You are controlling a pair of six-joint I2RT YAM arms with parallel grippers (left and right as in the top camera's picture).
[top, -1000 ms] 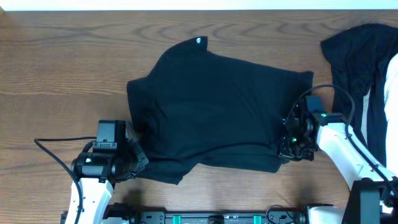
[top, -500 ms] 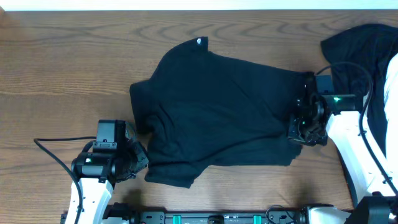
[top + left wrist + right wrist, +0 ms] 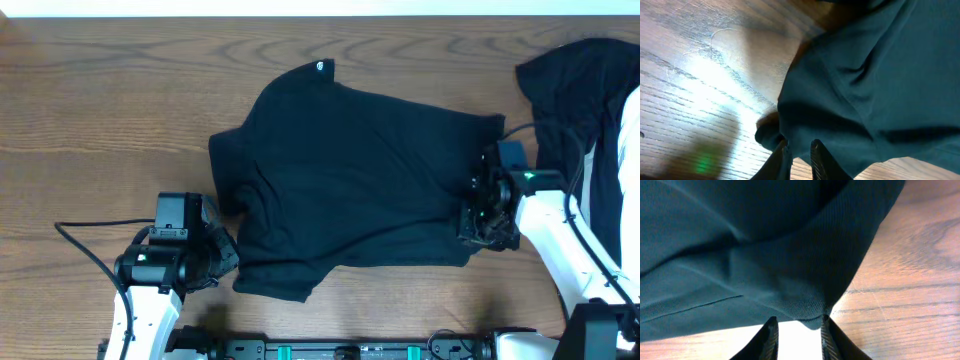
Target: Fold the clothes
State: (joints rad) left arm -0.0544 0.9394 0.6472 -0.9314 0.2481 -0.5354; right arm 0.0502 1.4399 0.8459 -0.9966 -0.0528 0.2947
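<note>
The clothes [image 3: 350, 170], a black garment, lie spread across the middle of the wooden table [image 3: 100, 120], with a tiny white logo [image 3: 320, 67] at the far edge. My left gripper [image 3: 225, 262] is at the garment's near left corner. In the left wrist view its jaws [image 3: 800, 147] stand nearly together, holding nothing, above the fabric [image 3: 880, 90]. My right gripper [image 3: 478, 225] sits at the garment's right edge. The right wrist view shows that gripper [image 3: 799, 322] open, with a fabric corner [image 3: 765, 245] loose just beyond its tips.
A second heap of dark cloth [image 3: 580, 100] with a white strip [image 3: 600, 180] lies at the far right, close behind my right arm. Bare wood runs along the left side and the far edge.
My right gripper carried the garment's right edge further right, then opened and let the fabric go. The left gripper has stayed where it was, still above the corner.
</note>
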